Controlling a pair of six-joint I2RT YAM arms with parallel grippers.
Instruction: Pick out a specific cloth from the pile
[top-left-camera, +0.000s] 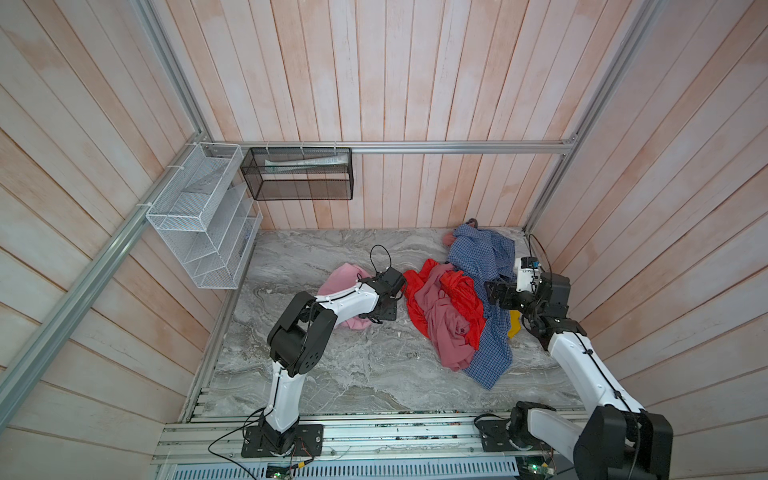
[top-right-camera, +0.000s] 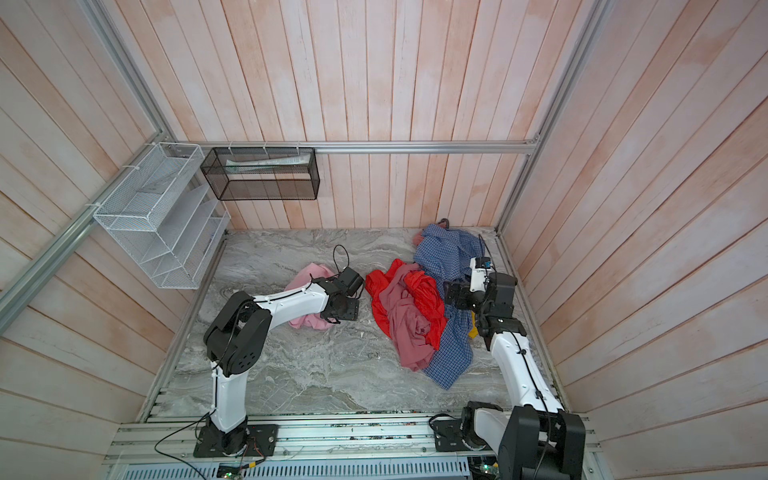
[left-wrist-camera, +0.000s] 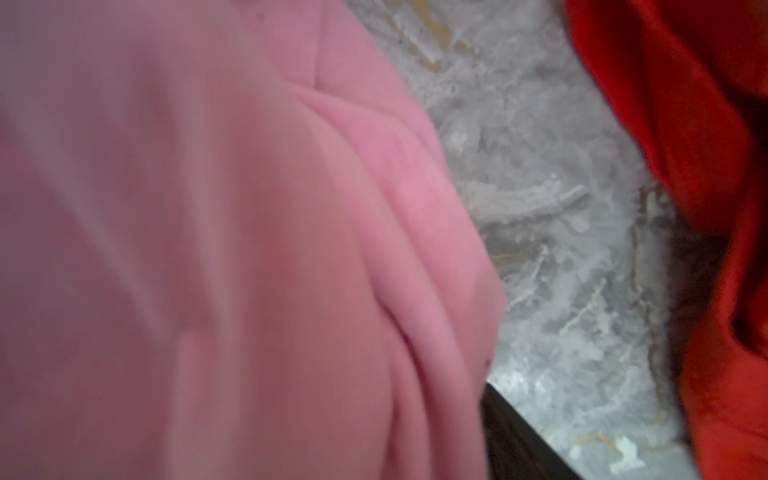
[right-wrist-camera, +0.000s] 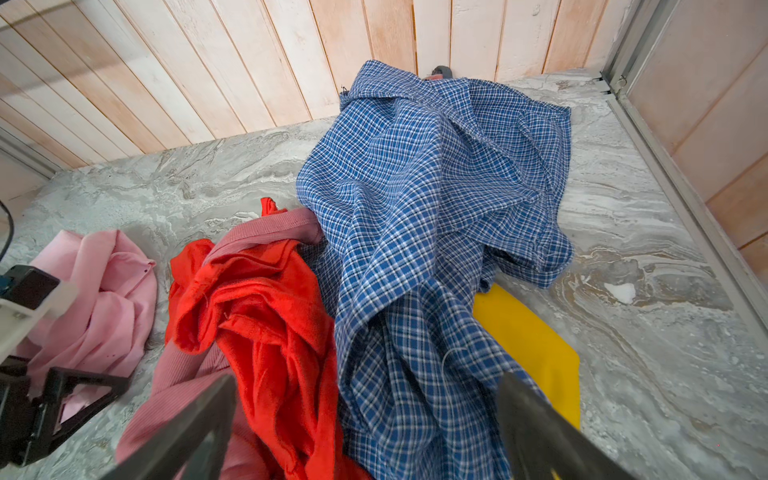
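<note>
The cloth (top-left-camera: 340, 280), a plain light pink garment, lies crumpled on the marble table, left of the pile and apart from it. My left gripper (top-left-camera: 380, 316) hovers low over its right edge. In the right wrist view the left gripper's fingers (right-wrist-camera: 83, 384) stand apart over the cloth (right-wrist-camera: 112, 299). In the left wrist view the pink fabric (left-wrist-camera: 208, 249) fills most of the picture and hides one finger. The pile (top-left-camera: 457, 316) holds a red garment, a mauve-pink one, a blue checked shirt (right-wrist-camera: 436, 199) and a bit of yellow (right-wrist-camera: 528, 345). My right gripper (right-wrist-camera: 370, 436) hangs open above the pile, holding nothing.
A white wire rack (top-left-camera: 199, 216) and a black mesh basket (top-left-camera: 299, 174) hang on the back left walls. Wooden walls and aluminium rails close the table (top-left-camera: 353, 374) in on three sides. A small dark object (top-left-camera: 471, 222) sits behind the checked shirt.
</note>
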